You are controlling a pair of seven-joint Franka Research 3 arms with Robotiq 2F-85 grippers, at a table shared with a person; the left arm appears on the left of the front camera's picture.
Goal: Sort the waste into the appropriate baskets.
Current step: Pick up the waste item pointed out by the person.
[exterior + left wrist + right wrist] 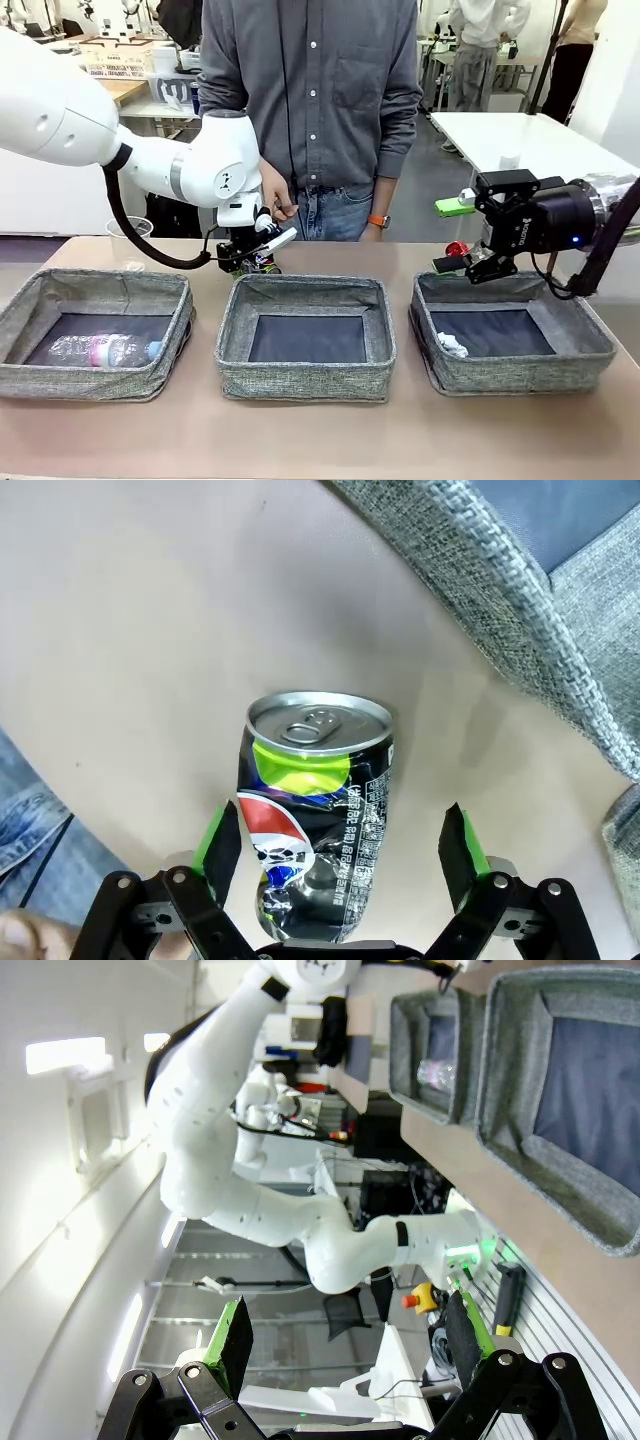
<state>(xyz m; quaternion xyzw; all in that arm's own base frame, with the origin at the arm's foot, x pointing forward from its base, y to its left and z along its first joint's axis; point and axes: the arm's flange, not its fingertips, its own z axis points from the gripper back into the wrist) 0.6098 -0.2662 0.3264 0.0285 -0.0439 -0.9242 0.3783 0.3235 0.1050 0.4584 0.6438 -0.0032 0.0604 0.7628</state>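
Note:
A crushed dark patterned can [318, 800] lies on the table between the fingers of my left gripper [340, 845], which stands open around it with gaps on both sides. In the front view this left gripper [255, 262] hangs just behind the middle basket [305, 378]. A clear bottle with a pink label [105, 350] lies in the left basket [95, 380]. The right basket [520, 372] holds a white paper wad [452, 345]. My right gripper [465, 265] hovers open over that basket's far rim, with nothing between its fingers [232, 1345]. Just behind it sits a crushed red can [457, 248].
A clear plastic cup [130, 235] stands behind the left basket. A person stands at the far side of the table, one hand [275, 205] close above my left gripper. The corner of a basket [520, 600] lies near the can. Bare table runs in front of the baskets.

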